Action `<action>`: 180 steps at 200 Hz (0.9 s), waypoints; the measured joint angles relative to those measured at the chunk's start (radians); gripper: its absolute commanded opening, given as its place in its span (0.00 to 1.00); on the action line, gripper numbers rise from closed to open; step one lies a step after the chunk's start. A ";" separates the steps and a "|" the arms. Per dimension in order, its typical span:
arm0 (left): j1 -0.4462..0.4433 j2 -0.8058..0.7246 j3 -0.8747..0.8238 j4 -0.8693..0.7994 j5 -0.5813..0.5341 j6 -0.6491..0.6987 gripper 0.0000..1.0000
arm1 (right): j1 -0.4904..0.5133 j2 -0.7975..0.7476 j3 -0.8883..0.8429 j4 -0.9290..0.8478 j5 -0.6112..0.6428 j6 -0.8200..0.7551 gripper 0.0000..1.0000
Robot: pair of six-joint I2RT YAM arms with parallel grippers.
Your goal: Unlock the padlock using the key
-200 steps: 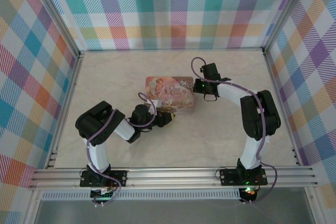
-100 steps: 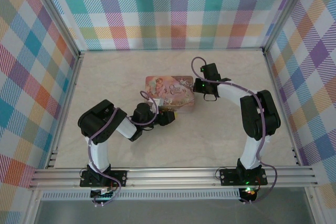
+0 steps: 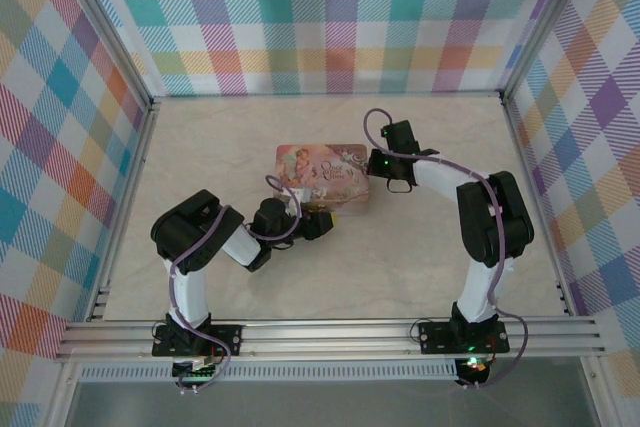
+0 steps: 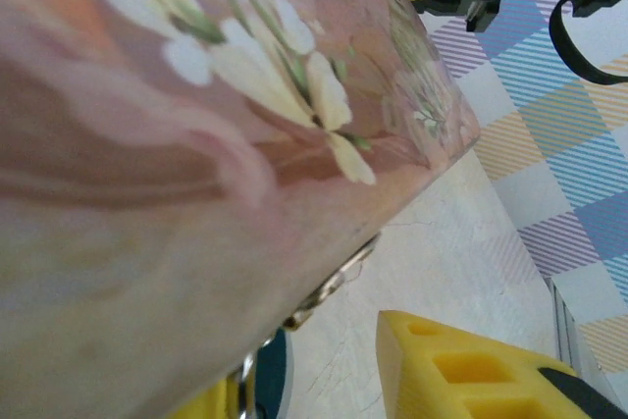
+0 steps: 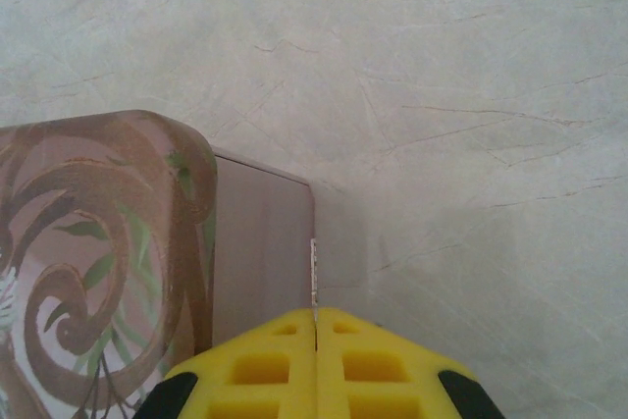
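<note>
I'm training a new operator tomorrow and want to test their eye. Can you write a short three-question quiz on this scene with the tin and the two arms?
1. True or false: the right end effector is shut.
2. Which one sits at the near edge of the pink tin? A) the left end effector B) the right end effector C) neither
3. Fill in: in the left wrist view, the tin's lid is painted with white ____.

Key: 1 true; 2 A; 3 flowers.
</note>
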 measured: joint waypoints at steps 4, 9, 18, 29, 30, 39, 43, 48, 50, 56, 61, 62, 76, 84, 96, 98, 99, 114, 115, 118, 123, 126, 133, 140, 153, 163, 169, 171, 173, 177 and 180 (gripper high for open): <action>0.004 -0.003 -0.004 0.000 0.000 0.000 0.36 | 0.000 0.000 0.000 0.000 0.000 0.000 0.00; 0.006 -0.006 -0.008 0.000 -0.001 0.000 0.34 | 0.001 0.000 0.000 0.000 -0.001 0.000 0.00; 0.011 -0.010 -0.013 -0.001 -0.002 0.000 0.32 | 0.001 0.000 0.000 0.000 -0.004 0.000 0.00; 0.013 -0.012 -0.013 -0.005 -0.002 0.002 0.29 | 0.001 0.000 0.000 0.000 -0.006 0.000 0.00; 0.013 -0.012 -0.013 -0.005 -0.002 0.002 0.29 | 0.001 0.000 0.000 0.000 -0.006 0.000 0.00; 0.013 -0.012 -0.013 -0.005 -0.002 0.003 0.27 | 0.001 0.000 0.000 0.000 -0.007 0.000 0.00; 0.013 -0.012 -0.013 -0.005 -0.002 0.003 0.25 | 0.001 0.000 0.000 0.000 -0.006 0.000 0.00; 0.013 -0.012 -0.013 -0.006 -0.002 0.003 0.23 | 0.001 0.000 0.000 0.000 -0.007 0.000 0.00; 0.013 -0.012 -0.013 -0.005 -0.001 0.003 0.22 | 0.001 0.000 0.000 0.000 -0.007 0.000 0.00; 0.013 -0.012 -0.013 -0.006 -0.002 0.003 0.20 | 0.001 0.000 0.000 0.000 -0.007 0.000 0.00; 0.013 -0.012 -0.012 -0.006 -0.002 0.004 0.20 | 0.001 0.000 0.000 0.000 -0.006 0.000 0.00; 0.013 -0.012 -0.012 -0.006 -0.002 0.004 0.20 | 0.001 0.000 0.000 0.000 -0.006 0.000 0.00; 0.016 -0.012 -0.011 -0.011 -0.002 0.007 0.19 | 0.001 0.000 0.000 0.000 -0.007 0.000 0.00; 0.017 -0.012 -0.011 -0.013 -0.002 0.010 0.15 | 0.001 0.000 0.000 0.000 -0.007 0.000 0.00; 0.019 -0.012 -0.010 -0.021 -0.002 0.019 0.15 | 0.001 0.000 0.000 0.000 -0.007 0.000 0.00; 0.020 -0.012 -0.010 -0.022 -0.002 0.020 0.15 | 0.001 0.000 0.000 0.000 -0.007 0.000 0.00; 0.020 -0.013 -0.010 -0.023 -0.002 0.021 0.15 | 0.001 0.000 0.000 0.000 -0.007 0.000 0.00; 0.022 -0.016 -0.010 -0.031 0.001 0.026 0.14 | 0.001 0.000 0.000 0.000 -0.007 0.000 0.00; 0.023 -0.016 -0.010 -0.031 0.002 0.026 0.14 | 0.001 0.000 0.000 0.000 -0.007 0.000 0.00; 0.023 -0.018 -0.010 -0.033 0.002 0.026 0.14 | 0.001 0.000 0.000 0.000 -0.007 0.000 0.00; 0.024 -0.019 -0.009 -0.037 0.006 0.026 0.14 | 0.001 0.000 0.000 0.000 -0.007 0.000 0.00; 0.025 -0.020 -0.009 -0.040 0.008 0.026 0.14 | 0.001 0.000 0.000 0.000 -0.007 0.000 0.00; 0.026 -0.024 -0.007 -0.049 0.011 0.027 0.13 | 0.001 0.000 0.000 0.000 -0.007 0.000 0.00; 0.027 -0.027 -0.005 -0.060 0.017 0.029 0.13 | 0.001 0.000 0.000 0.000 -0.007 0.000 0.00; 0.032 -0.035 0.001 -0.086 0.028 0.032 0.14 | 0.001 0.003 0.000 0.000 -0.008 0.000 0.00; 0.034 -0.043 0.008 -0.113 0.036 0.037 0.14 | 0.001 0.007 0.002 -0.001 -0.012 0.000 0.00; 0.034 -0.047 0.014 -0.131 0.041 0.039 0.14 | 0.001 0.013 0.007 -0.002 -0.015 0.000 0.00; 0.035 -0.048 0.016 -0.138 0.043 0.040 0.14 | 0.001 0.015 0.008 -0.003 -0.015 0.000 0.00; 0.036 -0.049 0.018 -0.143 0.044 0.040 0.14 | 0.001 0.018 0.011 -0.004 -0.016 0.000 0.00; 0.037 -0.051 0.022 -0.154 0.047 0.042 0.14 | 0.001 0.023 0.019 -0.008 -0.018 0.000 0.00; 0.037 -0.053 0.024 -0.162 0.049 0.044 0.14 | 0.001 0.028 0.024 -0.010 -0.019 -0.001 0.00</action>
